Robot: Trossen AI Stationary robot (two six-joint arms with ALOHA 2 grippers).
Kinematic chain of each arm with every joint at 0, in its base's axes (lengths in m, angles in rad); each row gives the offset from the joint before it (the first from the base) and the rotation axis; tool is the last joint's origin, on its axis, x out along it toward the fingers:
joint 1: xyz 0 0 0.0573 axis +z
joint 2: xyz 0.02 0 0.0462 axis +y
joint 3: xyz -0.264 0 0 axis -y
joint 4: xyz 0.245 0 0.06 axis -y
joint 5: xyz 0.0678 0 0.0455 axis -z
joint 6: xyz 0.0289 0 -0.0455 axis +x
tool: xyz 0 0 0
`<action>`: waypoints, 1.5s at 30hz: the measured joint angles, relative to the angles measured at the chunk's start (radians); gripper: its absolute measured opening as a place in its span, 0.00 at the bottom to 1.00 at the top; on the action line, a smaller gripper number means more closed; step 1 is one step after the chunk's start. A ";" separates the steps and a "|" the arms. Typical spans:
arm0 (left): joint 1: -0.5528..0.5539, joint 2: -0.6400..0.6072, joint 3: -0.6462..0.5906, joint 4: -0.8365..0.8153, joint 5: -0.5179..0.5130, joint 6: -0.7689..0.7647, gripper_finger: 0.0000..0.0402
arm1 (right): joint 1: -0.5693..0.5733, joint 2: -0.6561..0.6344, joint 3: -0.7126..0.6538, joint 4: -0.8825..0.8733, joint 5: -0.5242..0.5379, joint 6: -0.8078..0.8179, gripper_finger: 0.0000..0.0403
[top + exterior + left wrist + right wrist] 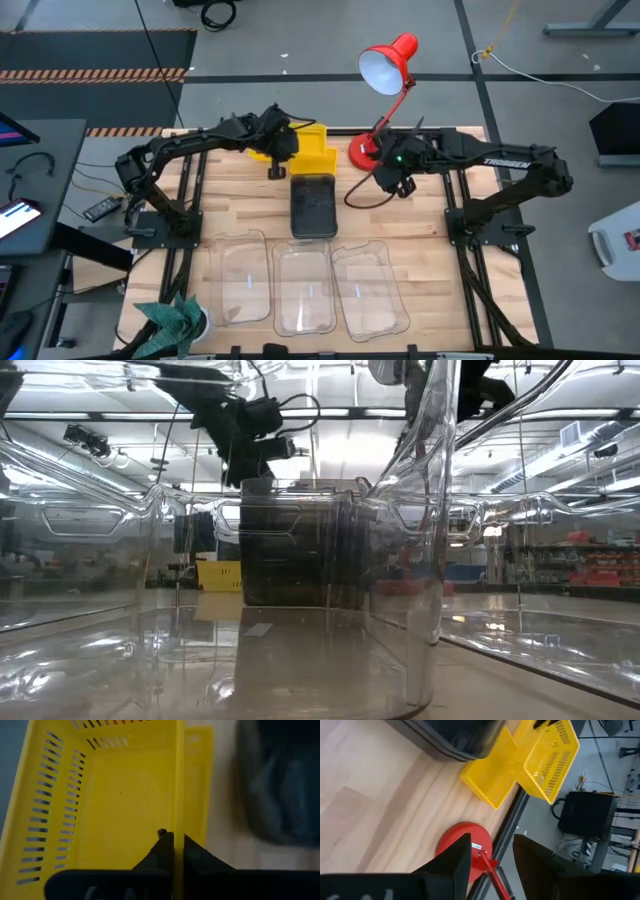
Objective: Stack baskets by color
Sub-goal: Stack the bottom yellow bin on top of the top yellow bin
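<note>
My left gripper [278, 152] is shut on a yellow basket [550, 759] at the table's far middle. That basket hangs tilted over another yellow basket [490, 782], which lies flat on the wood. Smoky-grey baskets [313, 205] stand stacked just nearer than the yellow ones. Three clear baskets [305, 285] sit side by side along the near edge. My right gripper [490, 855] hovers open above the table beside the red lamp's base [462, 842], with nothing between its fingers. My left gripper holds the yellow basket by one side wall [178, 820], one finger [161, 847] inside the basket and one [195, 851] outside. The fingers come slanting down from the table's left. The basket is tilted; whether it touches the yellow basket below, I cannot tell.
A red desk lamp [385, 65] stands at the far edge, its base [364, 152] right of the yellow baskets. A green-leaved object [170, 322] sits at the near left corner. Bare wood lies between the grey stack and my right arm.
</note>
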 joint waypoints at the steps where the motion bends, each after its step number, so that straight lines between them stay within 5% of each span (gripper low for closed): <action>1: 0.000 0.000 0.000 0.005 0.029 0.000 0.02 | 0.009 -0.007 -0.016 0.007 0.003 0.006 0.37; 11: -0.004 0.021 0.001 0.135 0.168 -0.074 0.02 | 0.066 -0.039 -0.101 0.060 0.076 0.028 0.37; 26: 0.082 -0.054 0.001 -0.070 0.096 -0.104 0.02 | 0.107 -0.053 -0.110 0.056 0.084 0.066 0.37; 45: 0.180 -0.203 -0.296 0.039 -0.198 0.000 0.02 | 0.131 -0.053 -0.110 0.046 0.094 0.104 0.37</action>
